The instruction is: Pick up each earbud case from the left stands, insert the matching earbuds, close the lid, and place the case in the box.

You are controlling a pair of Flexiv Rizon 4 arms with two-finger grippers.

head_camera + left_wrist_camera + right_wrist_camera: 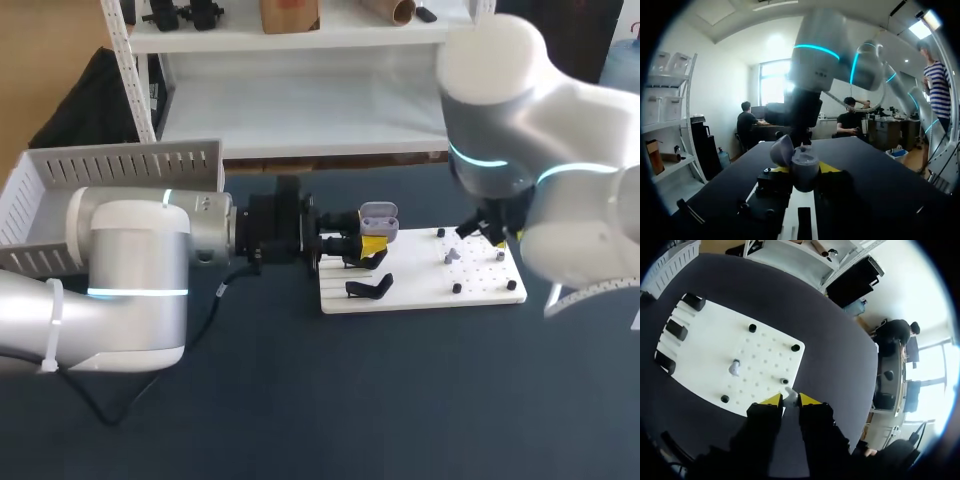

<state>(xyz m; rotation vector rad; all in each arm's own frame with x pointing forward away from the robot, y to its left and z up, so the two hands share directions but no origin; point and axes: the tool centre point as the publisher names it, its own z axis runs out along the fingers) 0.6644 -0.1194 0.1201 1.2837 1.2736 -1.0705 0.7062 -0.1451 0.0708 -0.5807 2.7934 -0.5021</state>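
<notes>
A lavender-grey earbud case with its lid up is held over the left part of the white board, and my left gripper is shut on it. In the left wrist view the open case fills the gap between the yellow tips of my left gripper. My right gripper stands at the board's right edge, shut on a small pale earbud. A second earbud lies on the board, apart from both grippers; in the head view this earbud is left of my right gripper.
A black stand sits empty on the board's left side. Short black pegs dot its right half. A grey slotted box stands at the table's far left, behind my left arm. Dark table surface stretches in front of the board.
</notes>
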